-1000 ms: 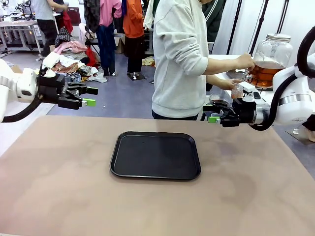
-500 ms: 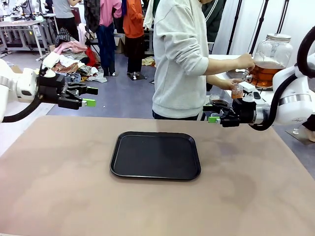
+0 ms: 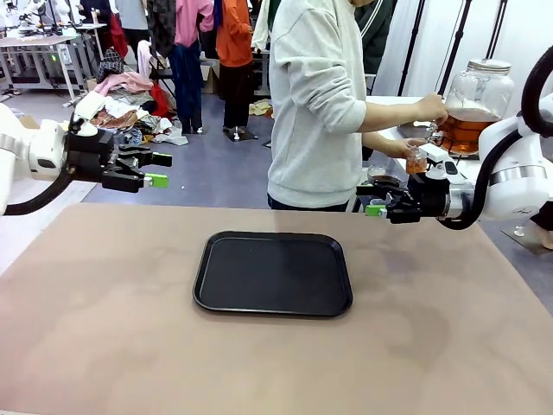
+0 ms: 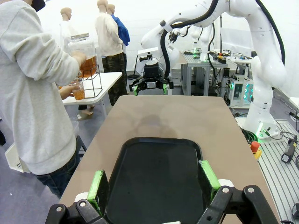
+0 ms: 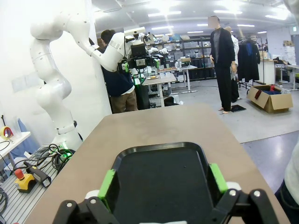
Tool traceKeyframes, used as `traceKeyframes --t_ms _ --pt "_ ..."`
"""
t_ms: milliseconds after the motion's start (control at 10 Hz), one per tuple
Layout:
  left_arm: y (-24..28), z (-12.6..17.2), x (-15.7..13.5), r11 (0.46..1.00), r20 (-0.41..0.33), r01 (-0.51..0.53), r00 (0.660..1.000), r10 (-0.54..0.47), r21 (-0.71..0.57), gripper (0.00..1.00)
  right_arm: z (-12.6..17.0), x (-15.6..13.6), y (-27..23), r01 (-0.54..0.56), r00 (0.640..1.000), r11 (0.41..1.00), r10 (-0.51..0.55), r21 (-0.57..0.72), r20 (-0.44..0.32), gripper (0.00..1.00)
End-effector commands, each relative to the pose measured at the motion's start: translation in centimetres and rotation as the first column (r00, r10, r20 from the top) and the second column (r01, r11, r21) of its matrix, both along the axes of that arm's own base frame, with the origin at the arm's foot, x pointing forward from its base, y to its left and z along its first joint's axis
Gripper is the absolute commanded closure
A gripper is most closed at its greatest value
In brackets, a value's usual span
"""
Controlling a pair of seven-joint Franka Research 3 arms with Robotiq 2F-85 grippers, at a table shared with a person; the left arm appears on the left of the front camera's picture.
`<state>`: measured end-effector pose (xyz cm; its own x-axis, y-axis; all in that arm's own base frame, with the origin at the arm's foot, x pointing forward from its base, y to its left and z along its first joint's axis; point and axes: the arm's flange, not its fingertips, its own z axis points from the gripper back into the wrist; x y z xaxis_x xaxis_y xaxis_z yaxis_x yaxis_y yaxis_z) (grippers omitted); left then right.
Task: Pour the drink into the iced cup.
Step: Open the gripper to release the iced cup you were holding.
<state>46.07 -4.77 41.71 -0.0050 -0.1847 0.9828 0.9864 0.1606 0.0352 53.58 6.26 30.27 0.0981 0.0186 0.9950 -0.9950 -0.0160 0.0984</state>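
A person holds the cup (image 3: 416,160) under the spout of the glass dispenser (image 3: 472,108) of amber drink (image 3: 467,131) on a side table beyond the counter's (image 3: 104,303) far right corner. The right end effector (image 3: 373,198), fingers spread and empty, hovers nearer, below-left of the cup; the left end effector (image 3: 154,169), likewise spread, waits well apart. A black tray (image 3: 273,273) lies between them.

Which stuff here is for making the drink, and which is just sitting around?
For the job:
- jar dispenser with the amber drink
- cup in the person's hand, under the tap

Just sitting around:
- black tray, nothing on it
- left gripper, open
- right gripper, open
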Motion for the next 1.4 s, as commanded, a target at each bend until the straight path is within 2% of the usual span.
traceKeyframes --t_ms 0,1300 --pt "0.03 0.12 -0.08 1.000 0.004 0.000 1.000 0.000 0.000 0.00 0.27 0.17 -0.01 0.001 1.000 1.000 -0.001 0.000 0.002 0.00" --pt "0.03 0.12 -0.08 1.000 0.004 0.000 1.000 0.000 0.000 0.00 0.27 0.17 -0.01 0.001 1.000 1.000 -0.001 0.000 0.002 0.00"
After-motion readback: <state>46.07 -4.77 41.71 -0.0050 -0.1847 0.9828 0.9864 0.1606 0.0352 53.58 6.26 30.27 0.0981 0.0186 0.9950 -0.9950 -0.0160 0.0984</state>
